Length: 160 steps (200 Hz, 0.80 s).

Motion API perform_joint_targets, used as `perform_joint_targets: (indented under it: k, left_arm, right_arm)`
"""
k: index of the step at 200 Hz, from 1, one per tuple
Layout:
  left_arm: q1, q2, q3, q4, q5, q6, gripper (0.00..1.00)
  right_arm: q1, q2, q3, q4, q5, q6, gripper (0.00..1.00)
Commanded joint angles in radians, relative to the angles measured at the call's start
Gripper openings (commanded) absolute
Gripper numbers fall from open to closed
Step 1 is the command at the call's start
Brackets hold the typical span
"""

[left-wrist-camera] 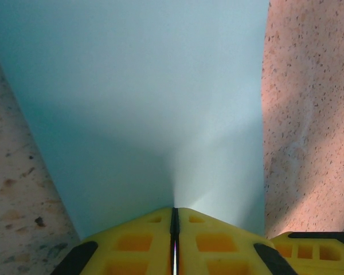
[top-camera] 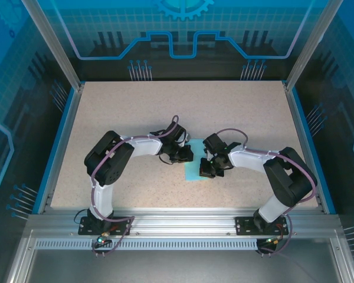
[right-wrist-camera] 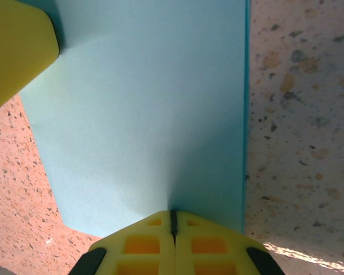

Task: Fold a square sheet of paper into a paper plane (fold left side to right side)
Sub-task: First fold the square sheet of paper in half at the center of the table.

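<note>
- Since each wrist camera looks straight down its own fingers, notes start there: the left fingers (left-wrist-camera: 180, 220) are clenched, pads meeting along a thin dark seam. The square sheet of paper (left-wrist-camera: 149, 103) puckers into that seam, so I read this as a pinch on the sheet's near edge.
- The right fingers (right-wrist-camera: 179, 223) are likewise pressed tight together. A soft shadow in the paper (right-wrist-camera: 143, 114) runs down to their seam, so I judge this a pinch on the sheet too (the paper is thin, so closed pads and a grip look much alike).
- In the right wrist view the sheet's right-hand edge shows a darker cyan line. It looks to be the second layer beneath.
- In the top view the sheet (top-camera: 193, 173) lies on the worktop (top-camera: 135, 112), a little nearer the arm bases than centre. It sits between the two wrists and is largely hidden under them; a cyan patch shows.
- Progress (judgement): early.
  - No pointed nose, centre crease or wing folds are visible.
  - The paper surfaces in both wrist views are smooth and nearly flat.
  - The left-to-right fold looks to be made already, one side lying over the other.
- Left to do: press the crease, then all the shaping folds for the paper plane.
</note>
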Motion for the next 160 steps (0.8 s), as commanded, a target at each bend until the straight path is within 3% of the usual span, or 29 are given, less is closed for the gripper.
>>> perform_joint_targets:
  k: [1, 160]
  left_arm:
    - [0.008, 0.018, -0.012, 0.003, -0.014, 0.013, 0.12]
    - [0.056, 0.029, 0.04, -0.026, -0.03, 0.034, 0.13]
  right_arm:
    - [0.004, 0.045, -0.041, -0.126, 0.086, -0.013, 0.0]
    - [0.004, 0.048, -0.049, -0.134, 0.086, -0.013, 0.0]
